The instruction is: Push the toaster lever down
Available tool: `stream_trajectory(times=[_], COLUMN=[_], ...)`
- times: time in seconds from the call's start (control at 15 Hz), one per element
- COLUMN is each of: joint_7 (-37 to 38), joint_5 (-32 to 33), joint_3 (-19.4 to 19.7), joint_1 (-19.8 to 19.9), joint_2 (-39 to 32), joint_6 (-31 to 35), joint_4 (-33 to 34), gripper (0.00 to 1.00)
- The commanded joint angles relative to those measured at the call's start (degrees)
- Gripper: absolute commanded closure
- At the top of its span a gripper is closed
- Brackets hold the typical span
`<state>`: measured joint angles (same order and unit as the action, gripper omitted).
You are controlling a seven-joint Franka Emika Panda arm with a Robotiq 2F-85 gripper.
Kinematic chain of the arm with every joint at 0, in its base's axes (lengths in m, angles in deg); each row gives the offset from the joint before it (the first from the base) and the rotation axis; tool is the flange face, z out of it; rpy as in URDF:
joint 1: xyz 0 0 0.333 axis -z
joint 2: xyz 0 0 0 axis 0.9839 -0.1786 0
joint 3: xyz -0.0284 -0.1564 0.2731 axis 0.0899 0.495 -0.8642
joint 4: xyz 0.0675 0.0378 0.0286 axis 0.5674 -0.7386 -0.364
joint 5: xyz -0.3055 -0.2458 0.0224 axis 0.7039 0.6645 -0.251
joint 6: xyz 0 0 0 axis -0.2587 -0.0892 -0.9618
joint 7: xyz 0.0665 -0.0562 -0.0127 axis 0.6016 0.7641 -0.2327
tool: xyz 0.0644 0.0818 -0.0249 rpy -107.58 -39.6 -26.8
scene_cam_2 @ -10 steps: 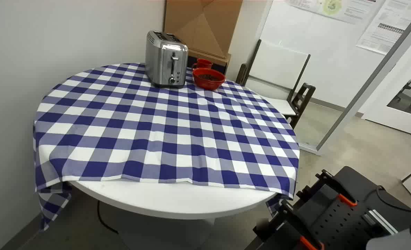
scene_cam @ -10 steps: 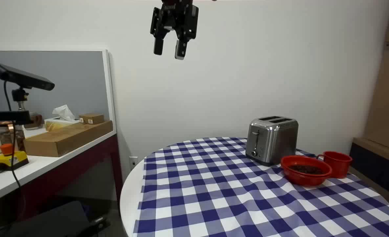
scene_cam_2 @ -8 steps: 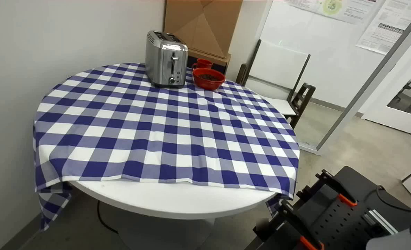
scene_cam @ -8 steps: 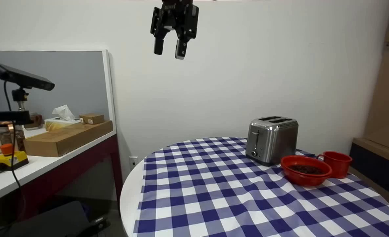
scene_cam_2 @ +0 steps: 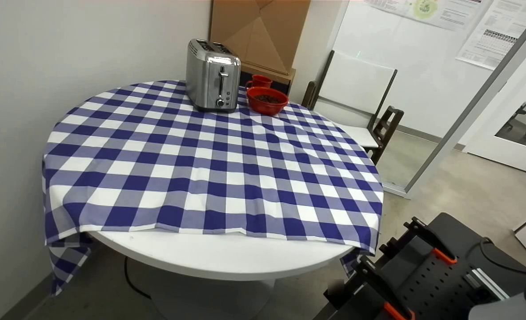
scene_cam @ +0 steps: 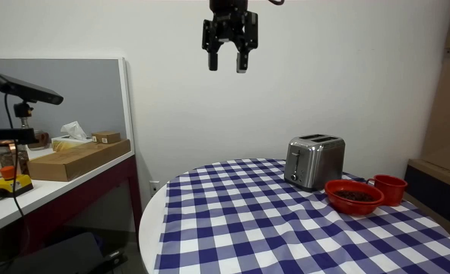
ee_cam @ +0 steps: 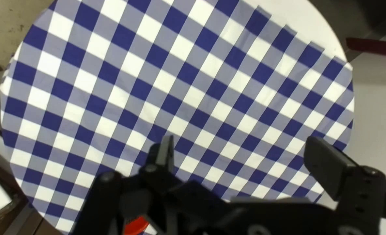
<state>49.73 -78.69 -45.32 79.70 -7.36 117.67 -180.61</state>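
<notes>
The shiny silver toaster (scene_cam: 325,165) stands upright at the far part of the table; it also shows in an exterior view (scene_cam_2: 200,78). Its lever (scene_cam_2: 223,74) is near the top of the slot on the end face and shows too in an exterior view (scene_cam: 295,154). My gripper (scene_cam: 227,65) is open and empty, high above the table, and appears up and to the left of the toaster there. In the wrist view my gripper (ee_cam: 240,147) has its fingers wide apart over the checked cloth. The toaster does not show in the wrist view.
A red bowl (scene_cam: 352,207) with dark contents and a red mug (scene_cam: 390,188) stand beside the toaster. A blue and white checked cloth (scene_cam_2: 209,173) covers the round white table (scene_cam_2: 227,255). A wall (scene_cam: 228,121) rises behind the table.
My gripper has moved to the right and slightly down in an exterior view, and it hangs straighter. It stays open. The toaster, bowl and mug have not moved.
</notes>
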Motion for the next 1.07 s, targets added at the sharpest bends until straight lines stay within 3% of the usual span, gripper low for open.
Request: stream_trajectory(times=[0.0, 0.33, 0.6, 0.93, 1.0], joint_7=[-0.2, 0.8, 3.5, 7.3, 7.8], joint_5=[2.8, 4.0, 8.6, 13.6, 14.2], joint_3=[0.3, -0.2, -0.6, 0.3, 0.4], joint_1=[1.2, 0.9, -0.7, -3.9, -4.5], joint_2=[-13.1, -29.2, -41.1, -51.7, -53.5], joint_6=[4.5, 6.6, 11.5, 14.0, 14.1], joint_4=[11.2, 27.1, 39.3, 49.8, 51.5], gripper=[0.00, 0.00, 0.00, 0.00, 0.05])
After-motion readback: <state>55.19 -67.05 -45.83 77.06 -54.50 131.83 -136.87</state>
